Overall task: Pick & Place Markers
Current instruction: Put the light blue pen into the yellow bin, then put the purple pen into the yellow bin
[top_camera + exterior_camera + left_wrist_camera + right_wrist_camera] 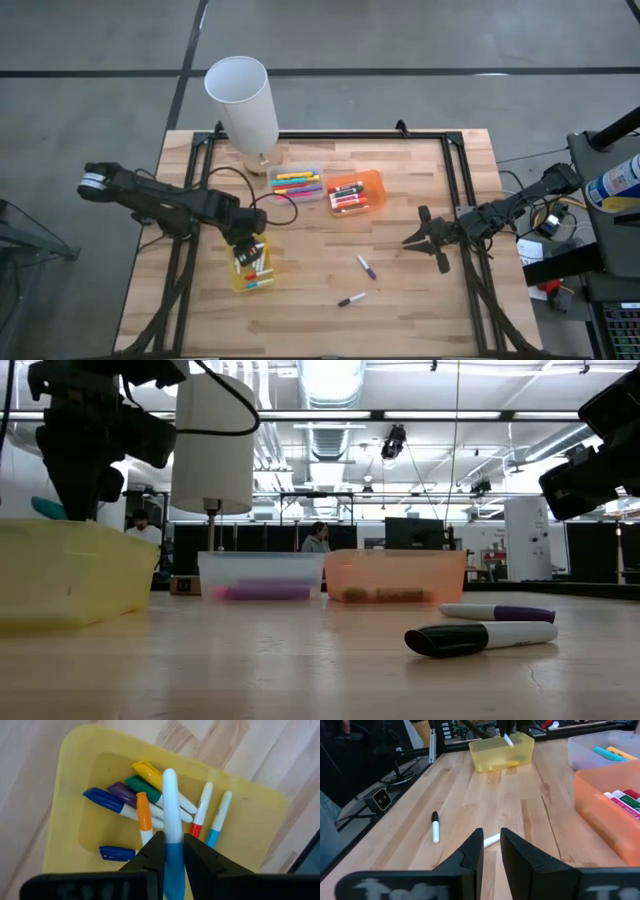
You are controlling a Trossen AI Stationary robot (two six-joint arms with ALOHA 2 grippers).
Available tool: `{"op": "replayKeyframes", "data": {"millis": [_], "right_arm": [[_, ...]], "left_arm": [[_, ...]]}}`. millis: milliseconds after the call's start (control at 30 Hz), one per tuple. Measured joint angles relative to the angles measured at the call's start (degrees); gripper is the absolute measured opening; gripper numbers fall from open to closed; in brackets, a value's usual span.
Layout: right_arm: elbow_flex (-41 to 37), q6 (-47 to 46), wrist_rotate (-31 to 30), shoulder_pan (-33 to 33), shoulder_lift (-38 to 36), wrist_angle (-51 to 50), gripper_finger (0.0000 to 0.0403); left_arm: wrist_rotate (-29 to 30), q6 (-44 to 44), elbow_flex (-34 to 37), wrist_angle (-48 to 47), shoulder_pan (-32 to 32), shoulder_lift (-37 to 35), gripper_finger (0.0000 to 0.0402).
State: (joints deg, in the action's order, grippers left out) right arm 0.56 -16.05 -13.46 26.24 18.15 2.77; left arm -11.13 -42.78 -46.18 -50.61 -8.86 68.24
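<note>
My left gripper [248, 244] hovers over the yellow tray [252, 268] and is shut on a marker with a light-blue cap [170, 805]. Several markers [131, 800] lie on the floor of that tray. Two loose markers lie flat on the table: a purple-capped one [366, 266] and a black-capped one [351, 299]. More markers fill the clear tray [295, 183] and the orange tray [355, 192]. My right gripper [424, 239] is off to the right of the purple-capped marker, slightly open and touching nothing. My left gripper pinches the marker between its two fingers at the light-blue cap end [173, 851], coming from above and pointing down. The marker slants across the fingers. Its white body points down into the yellow tray, above the markers lying there.
A tall white cylinder [243, 100] stands at the far edge, behind the clear tray. A black frame rail [462, 190] borders the tabletop on the right. Bare wood [310, 250] stretches between the yellow tray and the loose markers.
</note>
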Motion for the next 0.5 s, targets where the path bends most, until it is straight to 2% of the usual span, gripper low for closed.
{"op": "replayKeyframes", "data": {"millis": [367, 433, 500], "right_arm": [[0.0, 3.43, -0.02, 0.0, 0.0, 0.08, 0.0061], [-0.02, -2.06, -0.44, 0.0, 0.05, 2.19, 0.0061], [-0.02, -12.95, -1.91, -0.01, -0.01, 6.93, 0.0061]], "left_arm": [[-0.29, -3.3, -0.58, -0.44, 0.04, 0.18, 0.0157], [-0.65, -3.46, -1.37, -0.44, 0.11, 0.18, 0.0161], [-0.86, -3.48, -2.5, -0.35, 0.11, 0.18, 0.0162]]}}
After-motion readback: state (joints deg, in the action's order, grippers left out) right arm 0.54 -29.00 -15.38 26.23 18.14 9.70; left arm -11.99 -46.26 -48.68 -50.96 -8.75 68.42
